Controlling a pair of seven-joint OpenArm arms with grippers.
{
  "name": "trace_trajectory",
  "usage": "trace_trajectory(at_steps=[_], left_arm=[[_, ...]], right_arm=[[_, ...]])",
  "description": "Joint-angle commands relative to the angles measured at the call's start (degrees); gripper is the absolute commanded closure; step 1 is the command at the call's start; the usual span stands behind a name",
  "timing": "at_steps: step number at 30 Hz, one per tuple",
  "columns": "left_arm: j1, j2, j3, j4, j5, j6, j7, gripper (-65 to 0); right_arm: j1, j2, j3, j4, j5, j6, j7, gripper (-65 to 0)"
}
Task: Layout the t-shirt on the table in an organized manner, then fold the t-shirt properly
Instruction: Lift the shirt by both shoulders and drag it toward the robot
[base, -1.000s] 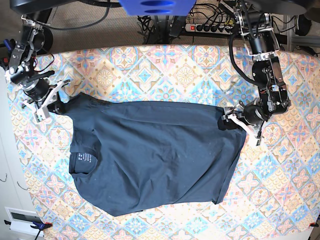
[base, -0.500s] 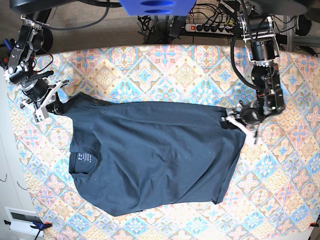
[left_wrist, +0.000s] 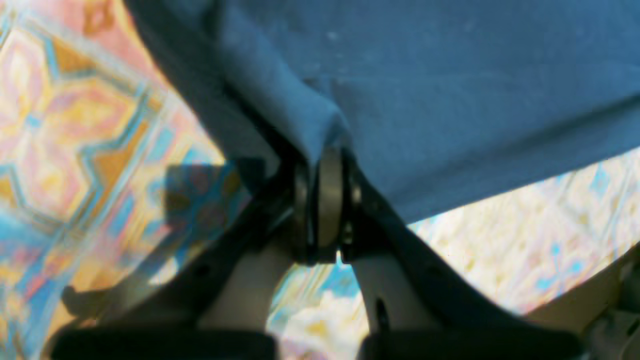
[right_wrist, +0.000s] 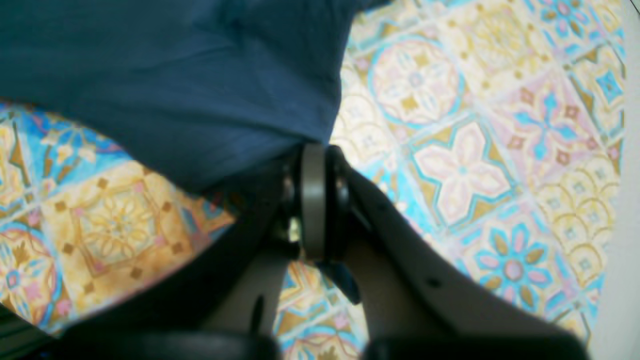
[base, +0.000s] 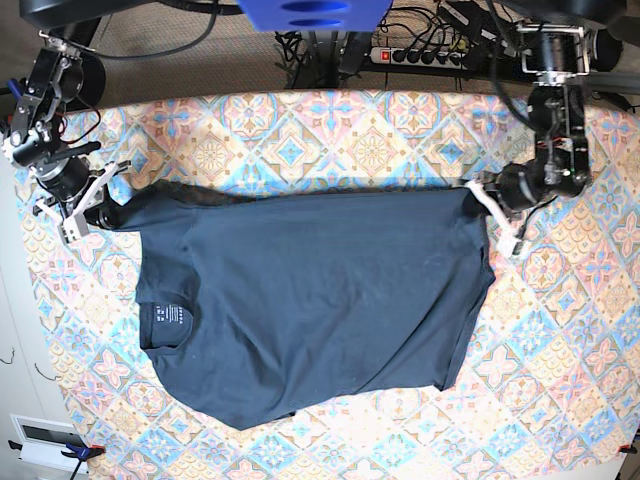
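Note:
The dark navy t-shirt (base: 320, 300) lies spread on the tiled table (base: 560, 350), collar to the left and hem to the right. Its far edge is stretched in a straight line between both grippers. My left gripper (base: 478, 192) is shut on the far right hem corner. In the left wrist view its fingertips (left_wrist: 322, 155) pinch a fold of the t-shirt (left_wrist: 450, 90). My right gripper (base: 105, 212) is shut on the far left sleeve. The right wrist view shows the gripper (right_wrist: 314, 152) closed on the edge of the t-shirt (right_wrist: 175, 75).
A power strip (base: 420, 55) and cables lie behind the table's back edge. A white device (base: 45, 435) sits off the table's front left corner. Patterned cloth shows all around the shirt, widest at the right and back.
My left gripper has shut on the shirt's far right corner and pulled it back and to the right. The right gripper has drawn the sleeve slightly left, so the far edge is now taut.

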Motion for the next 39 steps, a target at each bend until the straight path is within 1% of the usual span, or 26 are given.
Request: trace_trajectory(at_steps=[1, 3, 5, 7, 11, 15, 20, 23, 27, 28, 30, 33, 36, 37, 39], left_arm=[[-0.98, -1.85, -0.63, 0.73, -0.91, -0.04, -0.73, 0.0], [-0.81, -2.47, -1.33, 0.73, -1.44, -0.04, -0.73, 0.0], [0.42, -2.47, -3.79, 0.82, -1.61, -0.04, -0.73, 0.0], [1.13, -2.38, -5.64, 0.82, -1.7, -0.04, -0.73, 0.0], [2.27, -2.29, -5.9, 1.26, -1.97, -0.13, -0.29, 0.0], [5.17, -2.64, -6.25, 2.67, -5.39, -0.13, -0.29, 0.0], [8.6, -2.64, -7.31, 3.11, -6.01, -0.13, -0.2, 0.0], [9.39, -2.56, -8.63, 3.11, -6.01, -0.13, -0.2, 0.0], [9.04, -2.38, -8.63, 3.37, -6.45, -0.13, -0.47, 0.0], [9.04, -2.38, -8.63, 4.34, -7.24, -0.13, -0.64, 0.0], [9.39, -2.38, -8.72, 8.12, -10.58, -0.13, -0.64, 0.0], [11.41, -2.38, -10.74, 15.15, -15.94, -0.13, -0.2, 0.0], [13.52, -2.38, -15.84, 18.67, -20.87, -0.48, -0.2, 0.0], [13.87, -2.38, -17.42, 19.37, -23.24, -1.36, -0.2, 0.0], [15.37, -2.29, -20.94, 20.51, -28.43, -4.18, -0.03, 0.0]], right_arm=[[0.72, 1.02, 0.59, 0.82, 0.48, -0.27, 1.2, -0.6], [0.72, 1.02, 0.32, 1.08, 0.48, -0.27, 1.11, -0.5], [-0.16, 1.28, 0.24, 1.43, 0.48, -0.27, 0.58, -0.5], [-2.0, 1.37, 0.24, 1.7, 0.57, -0.27, -2.58, -0.5], [-4.9, 1.46, 0.24, 1.87, 0.57, -0.27, -6.8, -0.5], [-8.68, 1.98, 0.15, 4.6, 0.48, -0.27, -9.97, -0.6], [-10.0, 2.16, 0.06, 6.27, 0.48, -0.27, -17.53, -0.6], [-10.18, 2.16, 0.06, 6.27, 0.57, -0.27, -17.88, -0.6], [-9.91, 2.16, 0.59, 6.35, 0.75, -0.27, -17.79, -0.6], [-9.83, 2.16, 0.67, 6.35, 0.75, -0.27, -17.53, -0.6], [-9.83, 2.16, 2.78, 6.88, 1.45, -0.27, -14.98, -0.5], [-10.0, 2.07, 8.59, 8.11, 6.11, -0.27, -11.9, -0.5], [-9.74, 1.81, 15.62, 8.29, 13.94, -0.27, -10.93, -0.5], [-8.77, 1.63, 18.08, 8.29, 16.66, -0.27, -10.93, -0.5], [-6.57, 0.58, 22.65, 8.38, 21.23, -0.27, -11.11, -0.5]])
